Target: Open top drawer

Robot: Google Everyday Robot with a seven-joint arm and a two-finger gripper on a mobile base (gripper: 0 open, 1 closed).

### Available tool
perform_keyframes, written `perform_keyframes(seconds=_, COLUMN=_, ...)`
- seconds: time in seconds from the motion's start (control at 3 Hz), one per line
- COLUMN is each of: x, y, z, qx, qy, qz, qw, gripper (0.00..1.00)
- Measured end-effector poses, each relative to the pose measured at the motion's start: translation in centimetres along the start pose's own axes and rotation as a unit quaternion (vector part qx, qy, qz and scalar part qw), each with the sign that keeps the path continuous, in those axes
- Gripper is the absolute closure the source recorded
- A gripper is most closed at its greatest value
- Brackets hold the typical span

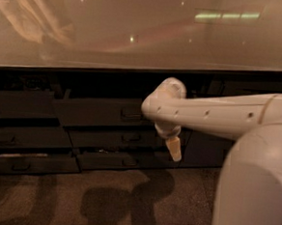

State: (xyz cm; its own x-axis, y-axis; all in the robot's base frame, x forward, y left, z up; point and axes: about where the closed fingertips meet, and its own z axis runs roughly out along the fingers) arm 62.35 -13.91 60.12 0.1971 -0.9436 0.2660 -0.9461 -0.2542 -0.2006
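Note:
The top drawer (92,113) is a wide dark grey front just under the counter, with a small dark loop handle (130,114) at its centre. A dark gap runs above it; none of its inside shows. My gripper (173,149) hangs pale and tan, pointing down, from the white arm (213,117) that reaches in from the right. It hangs to the right of and below the handle, in front of the lower drawers, and touches neither handle nor drawer front.
A pale glossy counter top (137,32) overhangs the drawers. Two shallower dark drawers (110,139) lie below the top one, more drawers (20,108) stand to the left, and a dark cabinet door (201,150) to the right. My white body (256,190) fills the lower right.

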Motion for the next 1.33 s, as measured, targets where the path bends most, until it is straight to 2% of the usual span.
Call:
perform_keyframes(seconds=0.33, x=-5.4, y=2.6, z=2.4, qx=-0.018, qy=0.073, qz=-0.071, qw=0.9947, gripper=0.00)
perform_keyframes(seconds=0.67, x=-5.4, y=2.6, z=2.4, qx=-0.018, qy=0.073, qz=-0.071, qw=0.9947, gripper=0.00)
perform_keyframes(seconds=1.0, x=-5.3, y=2.7, z=2.3, qx=0.003, qy=0.031, qz=-0.088, qw=0.9956, gripper=0.00)
perform_keyframes(seconds=1.33, x=-5.3, y=3.9, z=1.1, qx=0.042, qy=-0.073, qz=-0.077, qw=0.9934, gripper=0.00)
